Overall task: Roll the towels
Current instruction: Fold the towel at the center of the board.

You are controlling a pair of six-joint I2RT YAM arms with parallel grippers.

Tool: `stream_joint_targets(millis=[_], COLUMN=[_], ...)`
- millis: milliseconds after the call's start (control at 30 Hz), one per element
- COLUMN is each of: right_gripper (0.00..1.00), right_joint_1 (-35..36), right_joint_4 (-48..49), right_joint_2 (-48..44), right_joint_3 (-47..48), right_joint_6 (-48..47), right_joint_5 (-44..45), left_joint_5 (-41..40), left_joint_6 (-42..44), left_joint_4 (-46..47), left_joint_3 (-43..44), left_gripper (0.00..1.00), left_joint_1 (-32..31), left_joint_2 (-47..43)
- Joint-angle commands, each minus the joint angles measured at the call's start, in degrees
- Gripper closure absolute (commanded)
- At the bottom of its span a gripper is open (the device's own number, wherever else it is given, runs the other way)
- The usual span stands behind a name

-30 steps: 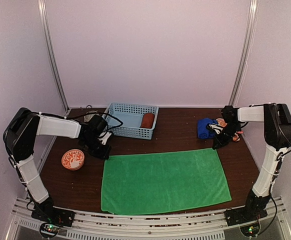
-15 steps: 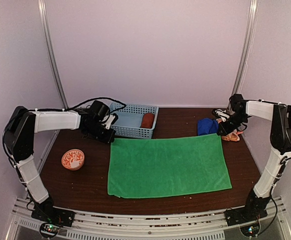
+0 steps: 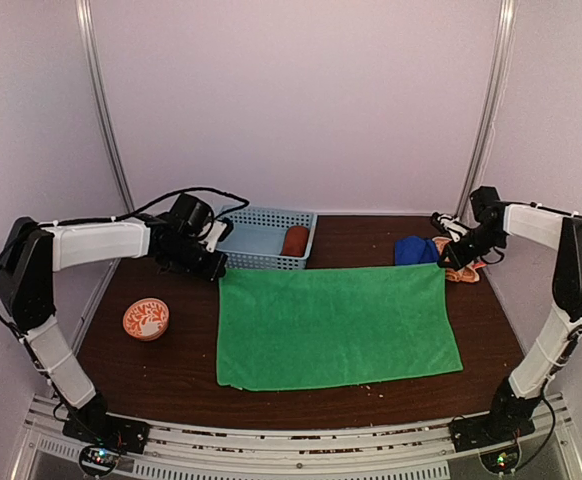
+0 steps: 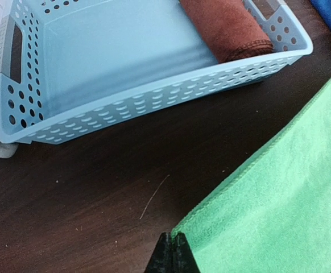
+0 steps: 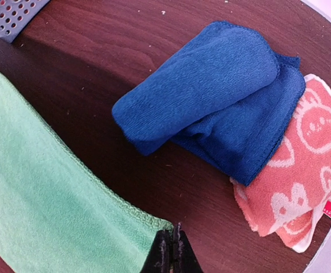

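The bright green towel (image 3: 336, 325) is spread across the middle of the table, its far edge held up by both grippers. My left gripper (image 3: 219, 270) is shut on its far left corner, and in the left wrist view the fingertips (image 4: 174, 250) pinch the green towel (image 4: 279, 199) at its tip. My right gripper (image 3: 443, 266) is shut on the far right corner, as the right wrist view shows at the gripper (image 5: 173, 247) and the green towel (image 5: 40, 210). A folded blue towel (image 5: 211, 85) partly overlaps the orange patterned towel (image 5: 302, 176), just beyond that corner. The rust-red towel (image 3: 294, 240) sits rolled in the basket.
The light blue lattice basket (image 3: 261, 263) stands at the back, just beyond the towel's far left corner, with its wall (image 4: 125, 108) close ahead of the left gripper. A round orange-and-white bowl (image 3: 146, 319) sits at the left. Cables loop over the left arm.
Both arms have moved toward the back of the table, bringing the green towel's far edge with them. The towel has slid back and now is stretched between the grippers, its far edge raised near the basket.
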Motion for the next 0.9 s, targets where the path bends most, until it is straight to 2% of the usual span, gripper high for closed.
stream_joint_targets(millis=[0, 367, 867], right_gripper=[1.0, 1.0, 1.0], right_joint_1=[-0.42, -0.77, -1.19], right_joint_4=[-0.61, -4.77, -10.63], right_joint_2=[-5.91, -15.77, -21.71], right_joint_3=[-5.02, -14.18, -20.5], right_joint_6=[-3.27, -8.41, -14.19], right_joint_5=[-1.94, -0.34, 1.34], left_joint_5=[4.1, 11.23, 14.42], left_joint_6=[0.75, 2.29, 2.86], left_joint_4=[-0.09, -5.09, -11.62], left_joint_3=[-3.01, -10.13, -11.88], left_gripper=[1.0, 1.0, 1.0], left_joint_1=[0.24, 0.1, -2.69], left_joint_2=[-4.29, -9.37, -10.53])
